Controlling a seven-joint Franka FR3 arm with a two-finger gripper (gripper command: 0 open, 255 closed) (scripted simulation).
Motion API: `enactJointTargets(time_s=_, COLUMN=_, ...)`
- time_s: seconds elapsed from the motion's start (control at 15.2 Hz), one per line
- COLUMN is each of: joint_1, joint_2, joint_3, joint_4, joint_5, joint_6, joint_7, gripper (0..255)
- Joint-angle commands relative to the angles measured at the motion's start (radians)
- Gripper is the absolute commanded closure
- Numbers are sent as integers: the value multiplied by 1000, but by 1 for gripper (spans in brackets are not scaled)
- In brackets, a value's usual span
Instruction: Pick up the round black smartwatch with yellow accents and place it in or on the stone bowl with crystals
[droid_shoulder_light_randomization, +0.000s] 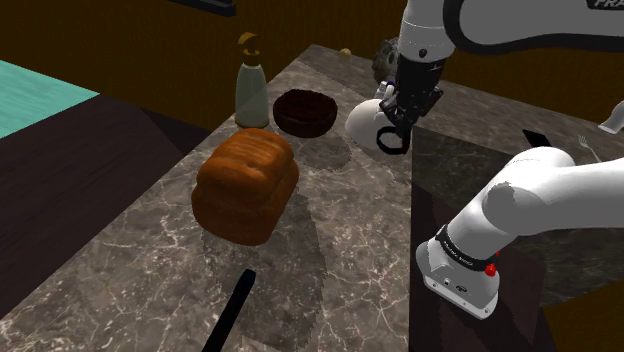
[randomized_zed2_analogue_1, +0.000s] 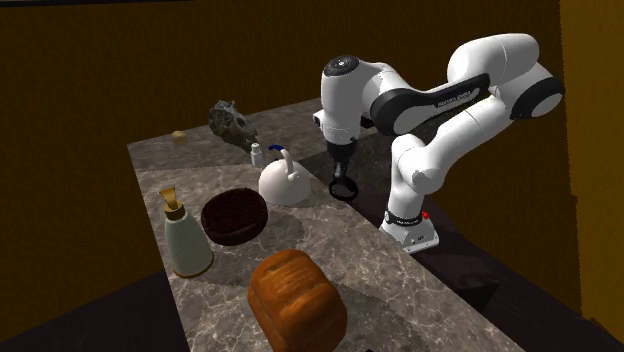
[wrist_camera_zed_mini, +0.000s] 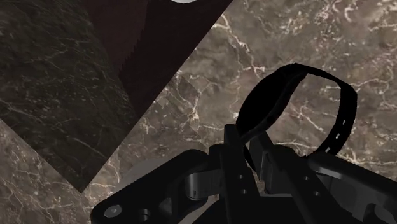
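Wrist view, right up close: the gripper (wrist_camera_zed_mini: 249, 157) has its two black fingers pinched tight on the strap of the smartwatch (wrist_camera_zed_mini: 264, 105), and the band loops out past the fingertips, all black from this angle. Veined brown marble of the worktop (droid_shoulder_light_randomization: 330, 270) lies beneath, and the watch looks to hang clear of the surface rather than rest on it

Over to the shoulder view, starting nearest the camera: a thin black bar (droid_shoulder_light_randomization: 232, 305) lies at the worktop's near edge. Next back sits a loaf of bread (droid_shoulder_light_randomization: 245, 185), brown, big and rounded. Behind the loaf stands a pale bottle (droid_shoulder_light_randomization: 251, 92) with a gold-coloured top, upright, and just to the shoulder view's right of it a dark brown bowl (droid_shoulder_light_randomization: 305, 112). Then comes a white kettle (droid_shoulder_light_randomization: 364, 120), just beside that bowl, and the gripper hangs just to the right of the kettle with the watch dangling below the fingers

Second exterior view for the far end: a small white bottle (randomized_zed2_analogue_1: 256, 154) with a white cap stands just behind the kettle. Beyond it sits the stone bowl (randomized_zed2_analogue_1: 232, 120), grey and jagged, well apart from the watch, with the kettle and the little bottle roughly between the two. Farthest of all, a small yellowish object (randomized_zed2_analogue_1: 178, 135) rests near the worktop's far corner
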Motion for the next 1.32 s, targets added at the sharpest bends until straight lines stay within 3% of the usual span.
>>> enactJointTargets(time_s=0.0, joint_1=-31, joint_2=76, joint_3=-2, joint_4=42, joint_5=-22, joint_6=37, joint_7=-10, gripper=255)
enactJointTargets(time_s=0.59, joint_1=-158, joint_2=441, joint_3=7, joint_4=291, joint_5=-134, joint_6=153, joint_7=-24, gripper=255)
enactJointTargets(time_s=1.25, joint_1=-228, joint_2=847, joint_3=28, joint_4=681, joint_5=-285, joint_6=141, joint_7=5, gripper=255)
